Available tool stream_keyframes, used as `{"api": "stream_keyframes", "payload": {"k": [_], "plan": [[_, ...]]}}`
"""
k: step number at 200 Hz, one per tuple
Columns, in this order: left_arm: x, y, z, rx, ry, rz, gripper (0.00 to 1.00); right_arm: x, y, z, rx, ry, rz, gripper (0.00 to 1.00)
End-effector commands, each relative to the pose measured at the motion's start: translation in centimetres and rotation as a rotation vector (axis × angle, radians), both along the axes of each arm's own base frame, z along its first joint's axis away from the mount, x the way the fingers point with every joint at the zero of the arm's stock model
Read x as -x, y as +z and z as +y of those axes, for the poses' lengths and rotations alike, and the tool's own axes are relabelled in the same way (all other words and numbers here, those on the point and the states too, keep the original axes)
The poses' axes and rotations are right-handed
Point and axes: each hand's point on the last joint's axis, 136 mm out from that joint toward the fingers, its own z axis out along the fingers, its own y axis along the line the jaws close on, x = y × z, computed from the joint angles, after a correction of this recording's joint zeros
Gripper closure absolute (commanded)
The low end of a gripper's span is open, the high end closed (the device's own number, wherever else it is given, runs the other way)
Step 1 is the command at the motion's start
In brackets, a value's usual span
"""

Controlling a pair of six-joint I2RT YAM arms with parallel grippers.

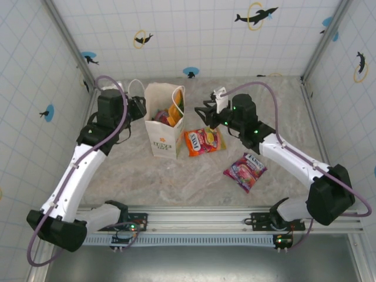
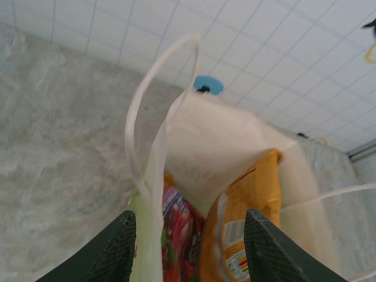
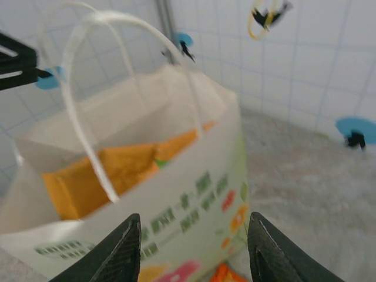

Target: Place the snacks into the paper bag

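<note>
I see a white paper bag point(image 1: 154, 100) with an orange-gold logo point(image 1: 160, 143), an orange-red snack packet point(image 1: 203, 141), a magenta-purple snack packet point(image 1: 245, 171), a marbled grey-beige desk point(image 1: 176, 182) and white-tiled walls point(image 1: 176, 23) with blue stickers point(image 1: 190, 72).

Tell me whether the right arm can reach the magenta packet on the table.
Probably yes: the magenta packet lies uncovered near that arm, and the right end effector hangs open and empty by the paper bag.

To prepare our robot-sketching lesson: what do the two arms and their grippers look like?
The left arm and right arm have white links and bulky black joints, and each trails a lilac cable. The left gripper and right gripper each carry two dark, finely textured fingers.
</note>
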Motion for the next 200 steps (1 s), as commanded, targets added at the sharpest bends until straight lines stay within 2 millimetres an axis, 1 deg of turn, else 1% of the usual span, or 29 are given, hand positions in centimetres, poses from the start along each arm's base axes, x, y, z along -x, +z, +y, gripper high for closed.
{"api": "stream_keyframes", "payload": {"k": [1, 22, 37, 49, 60, 76, 85, 92, 101, 119, 136, 159, 180, 200], "plan": [[0.0, -1.4, -0.8, 0.014, -0.027, 0.044, 0.51, -0.5, -1.6, -2.1, 0.022, -0.093, 0.164, 0.49], [-0.8, -2.9, -0.9, 0.046, -0.023, 0.097, 0.52, -1.3, -4.3, -4.0, 0.073, -0.177, 0.300, 0.50], [-1.2, -4.0, -0.7, 0.127, -0.039, 0.146, 0.53, -1.5, -6.3, -5.0, 0.139, -0.219, 0.388, 0.48], [-1.4, -4.6, -0.6, 0.195, -0.058, 0.167, 0.54, -1.5, -8.1, -5.4, 0.193, -0.237, 0.448, 0.45], [-1.5, -5.1, -0.6, 0.210, -0.063, 0.174, 0.54, -1.6, -9.6, -5.7, 0.235, -0.250, 0.498, 0.42], [-1.6, -5.3, -0.6, 0.223, -0.068, 0.173, 0.52, -1.8, -11.6, -5.9, 0.301, -0.251, 0.540, 0.40], [-1.6, -5.2, -0.7, 0.238, -0.076, 0.169, 0.52, -1.4, -12.6, -5.7, 0.358, -0.215, 0.533, 0.38], [-1.7, -5.2, -0.7, 0.243, -0.081, 0.167, 0.52, -1.3, -13.2, -5.8, 0.405, -0.209, 0.507, 0.37], [-1.7, -5.2, -0.7, 0.244, -0.080, 0.165, 0.52, -0.7, -13.9, -5.5, 0.478, -0.162, 0.448, 0.36], [-1.8, -5.1, -0.3, 0.239, -0.075, 0.165, 0.52, 1.8, -15.7, -4.5, 0.663, -0.011, 0.263, 0.31], [-1.9, -5.3, -0.1, 0.240, -0.073, 0.171, 0.52, 3.4, -17.6, -4.3, 0.800, 0.074, 0.119, 0.30], [-2.0, -5.6, -0.1, 0.243, -0.076, 0.176, 0.52, 4.6, -19.1, -3.6, 0.836, 0.204, 0.031, 0.29], [-2.1, -5.9, -0.3, 0.248, -0.083, 0.182, 0.53, 5.8, -20.7, -3.1, 0.880, 0.383, -0.091, 0.27], [-2.1, -6.0, -0.5, 0.254, -0.092, 0.185, 0.53, 5.5, -21.6, -3.1, 0.881, 0.487, -0.168, 0.26]]}}
